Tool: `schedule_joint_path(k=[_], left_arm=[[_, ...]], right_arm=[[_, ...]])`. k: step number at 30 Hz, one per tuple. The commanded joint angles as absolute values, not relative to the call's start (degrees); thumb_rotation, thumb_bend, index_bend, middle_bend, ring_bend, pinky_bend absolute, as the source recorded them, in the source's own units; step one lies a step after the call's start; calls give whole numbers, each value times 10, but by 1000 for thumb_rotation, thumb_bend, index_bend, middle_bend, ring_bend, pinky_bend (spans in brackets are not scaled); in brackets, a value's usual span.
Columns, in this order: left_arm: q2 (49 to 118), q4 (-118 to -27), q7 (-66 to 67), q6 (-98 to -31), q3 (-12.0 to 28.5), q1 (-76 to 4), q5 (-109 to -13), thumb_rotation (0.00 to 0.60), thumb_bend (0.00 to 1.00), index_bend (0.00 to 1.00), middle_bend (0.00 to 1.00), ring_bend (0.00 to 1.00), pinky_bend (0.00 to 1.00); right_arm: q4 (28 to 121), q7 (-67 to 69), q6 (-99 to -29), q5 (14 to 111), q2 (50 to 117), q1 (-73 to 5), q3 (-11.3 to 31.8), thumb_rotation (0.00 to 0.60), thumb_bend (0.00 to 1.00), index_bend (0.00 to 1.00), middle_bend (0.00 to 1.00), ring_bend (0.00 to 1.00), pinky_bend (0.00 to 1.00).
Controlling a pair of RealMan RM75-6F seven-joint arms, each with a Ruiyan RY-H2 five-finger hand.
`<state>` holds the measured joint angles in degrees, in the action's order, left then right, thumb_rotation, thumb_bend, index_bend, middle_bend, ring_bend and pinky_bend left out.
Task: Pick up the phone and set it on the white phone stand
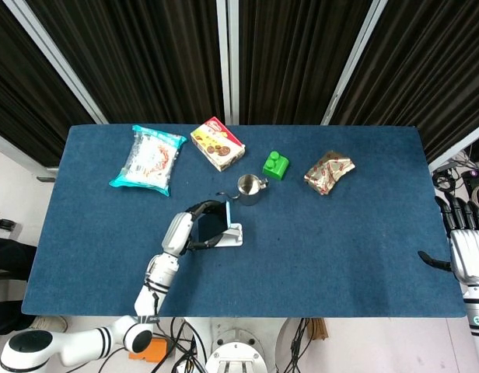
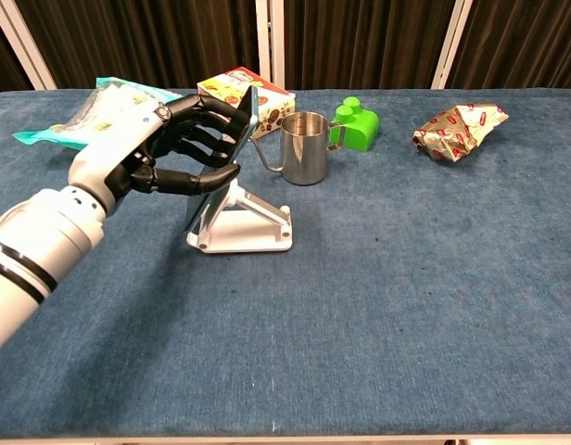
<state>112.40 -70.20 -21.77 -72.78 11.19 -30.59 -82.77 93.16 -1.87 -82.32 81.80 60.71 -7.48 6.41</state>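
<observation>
My left hand (image 1: 191, 228) (image 2: 172, 154) grips the phone (image 1: 224, 217) (image 2: 251, 109), a thin dark slab with a teal edge, tilted back. In the chest view the phone leans along the raised back of the white phone stand (image 1: 233, 234) (image 2: 255, 230), its lower end close to the stand's base. The fingers wrap around the phone from the left and hide most of it. Whether the phone rests on the stand, I cannot tell. My right hand (image 1: 465, 245) hangs beyond the table's right edge with its fingers spread and holds nothing.
A steel cup (image 1: 248, 187) (image 2: 305, 148) stands just behind the stand. Further back are a cookie box (image 1: 217, 143) (image 2: 246, 100), a snack bag (image 1: 148, 158) (image 2: 95, 109), a green block (image 1: 275, 164) (image 2: 353, 125) and a foil packet (image 1: 329, 171) (image 2: 459, 119).
</observation>
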Motion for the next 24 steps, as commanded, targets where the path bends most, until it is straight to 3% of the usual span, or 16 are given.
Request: schedule_joint_path(k=[1, 20, 24], left_arm=[[1133, -695, -221, -734, 113, -303, -826, 600, 373, 330, 446, 358, 392], [1175, -617, -254, -760, 95, -298, -846, 600, 371, 328, 443, 345, 392], [1178, -614, -257, -759, 95, -297, -846, 600, 349, 276, 437, 343, 392]], right_arm=[[932, -19, -823, 817, 607, -75, 64, 600, 183, 0, 0, 0, 0], [930, -18, -821, 815, 608, -75, 65, 600, 183, 0, 0, 0, 0], [929, -17, -821, 815, 609, -75, 65, 600, 183, 0, 0, 0, 0]])
